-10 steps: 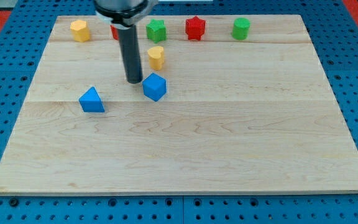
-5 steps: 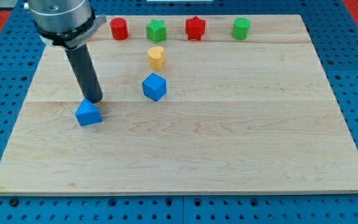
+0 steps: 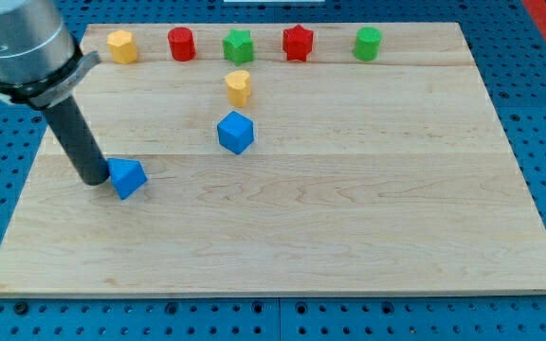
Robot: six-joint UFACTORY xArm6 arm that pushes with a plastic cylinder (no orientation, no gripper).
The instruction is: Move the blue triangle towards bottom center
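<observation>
My tip [image 3: 94, 180] sits on the desk [image 3: 349, 227] at the view's left, touching the left side of the blue triangle [image 3: 127, 177]. No gripper on this rig, just the rod, so there is nothing to open or close.

The blue triangle lies in the left half of the desk, roughly at mid-height and well left of bottom center. It looks rotated, one corner pointing to the view's right and another down toward the view's bottom; I can't make out a clear long axis from this angle.

Other blocks:
- blue cube [image 3: 236, 132], up and to the right of the triangle, well apart from it
- yellow block [image 3: 239, 87], just above the cube; shape unclear
- top row, left to right: yellow hexagon-like block [image 3: 120, 45], red cylinder [image 3: 181, 44], green star [image 3: 239, 45], red star [image 3: 298, 43], green block [image 3: 368, 43]

No labels, brands or writing readable on any block or on the desk.
</observation>
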